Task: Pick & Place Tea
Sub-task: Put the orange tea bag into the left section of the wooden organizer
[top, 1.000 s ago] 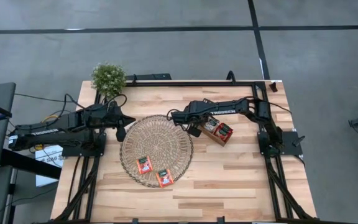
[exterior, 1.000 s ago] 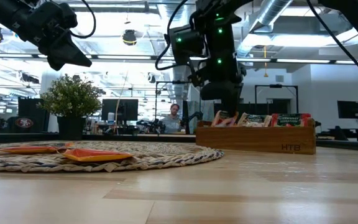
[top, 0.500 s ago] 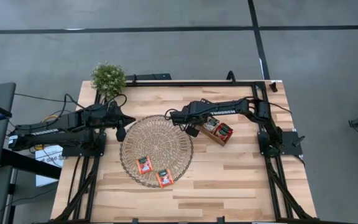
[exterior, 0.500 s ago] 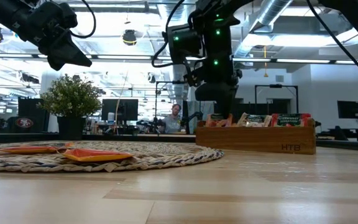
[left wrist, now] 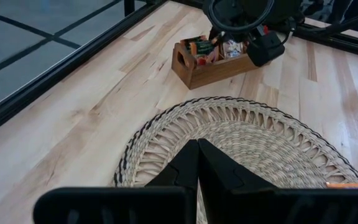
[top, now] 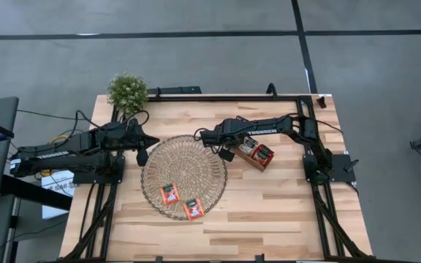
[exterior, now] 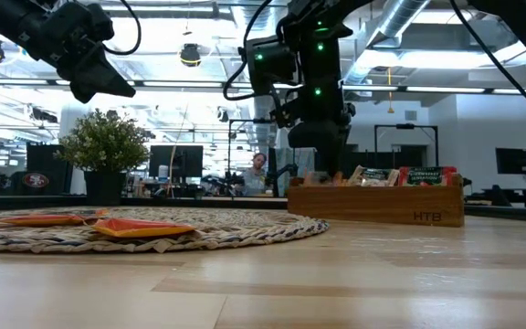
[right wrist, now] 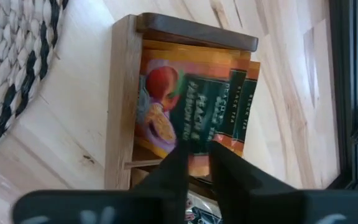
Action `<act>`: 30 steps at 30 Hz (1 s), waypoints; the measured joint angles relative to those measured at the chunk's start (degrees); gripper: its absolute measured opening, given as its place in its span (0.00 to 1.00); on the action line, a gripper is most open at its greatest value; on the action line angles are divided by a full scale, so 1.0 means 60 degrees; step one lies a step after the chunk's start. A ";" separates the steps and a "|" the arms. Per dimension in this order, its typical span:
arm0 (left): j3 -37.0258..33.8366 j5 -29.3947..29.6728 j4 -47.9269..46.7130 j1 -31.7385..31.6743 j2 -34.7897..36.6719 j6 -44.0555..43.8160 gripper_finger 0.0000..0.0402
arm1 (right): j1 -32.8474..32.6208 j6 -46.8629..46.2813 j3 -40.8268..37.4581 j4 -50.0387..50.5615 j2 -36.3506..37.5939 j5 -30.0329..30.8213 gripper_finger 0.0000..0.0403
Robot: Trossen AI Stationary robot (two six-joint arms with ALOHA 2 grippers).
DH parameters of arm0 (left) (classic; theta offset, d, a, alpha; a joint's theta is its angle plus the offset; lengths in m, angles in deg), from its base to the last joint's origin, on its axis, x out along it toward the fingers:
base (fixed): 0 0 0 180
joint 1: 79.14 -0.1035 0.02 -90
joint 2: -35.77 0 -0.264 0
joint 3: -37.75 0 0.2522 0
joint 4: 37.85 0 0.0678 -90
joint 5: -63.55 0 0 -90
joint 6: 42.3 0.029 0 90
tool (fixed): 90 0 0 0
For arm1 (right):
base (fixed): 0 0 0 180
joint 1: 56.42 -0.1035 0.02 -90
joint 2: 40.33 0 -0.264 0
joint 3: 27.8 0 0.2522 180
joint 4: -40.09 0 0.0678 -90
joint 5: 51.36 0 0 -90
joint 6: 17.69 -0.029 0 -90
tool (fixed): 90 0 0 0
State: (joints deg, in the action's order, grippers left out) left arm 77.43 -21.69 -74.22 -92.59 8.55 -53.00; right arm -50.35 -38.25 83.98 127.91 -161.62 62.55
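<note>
Two red-orange tea sachets (top: 169, 192) (top: 193, 208) lie flat on the round wicker mat (top: 184, 157). More sachets (right wrist: 166, 99) stand on edge in the wooden tray (exterior: 382, 203) to the mat's right. My right gripper (right wrist: 197, 152) points steeply down over the tray's end compartment nearest the mat. Its fingertips are a narrow gap apart at the orange sachets' top edges. My left gripper (left wrist: 197, 144) hangs shut above the mat's far left rim and holds nothing. My right gripper comes from above, slanting down, at the top edges of the orange sachets (right wrist: 194, 134) in the tray's end compartment. An orange edge shows in the narrow gap between the fingertips. I cannot tell whether the fingers touch it.
A small potted plant (top: 127, 91) stands at the table's far left corner. The tray's other compartments hold green and pale sachets (exterior: 423, 174). Bare wood lies along the near edge and the right side of the table (top: 283, 212).
In the low view the orange sachet that stuck up at the tray's end beside my right gripper's fingers now stands lower, about level with the others. My right gripper has stayed over that end of the tray.
</note>
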 joint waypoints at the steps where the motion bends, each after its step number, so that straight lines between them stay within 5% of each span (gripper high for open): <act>1: 0.0000 0.0000 0.0015 0.0000 0.0004 0.0000 0.00 | 0.0015 0.0000 0.0000 0.0000 0.0000 -0.0003 0.17; 11: 0.0000 0.0000 0.0015 0.0000 0.0004 0.0135 0.00 | -0.0024 -0.0362 0.0188 0.0760 0.0090 0.0654 0.43; 19: 0.0000 0.0000 0.0015 -0.0004 0.0004 0.0135 0.00 | -0.1278 -0.0503 0.1639 0.2682 0.0640 0.1529 0.41; 30: 0.0000 -0.0328 0.0039 0.0000 0.0000 0.0127 0.00 | -0.3627 -0.0415 0.1687 0.0060 0.2203 0.0577 0.35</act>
State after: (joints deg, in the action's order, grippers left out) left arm 77.43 -23.66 -73.99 -92.60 8.55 -52.23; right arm -72.12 -40.73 94.10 128.27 -148.40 66.02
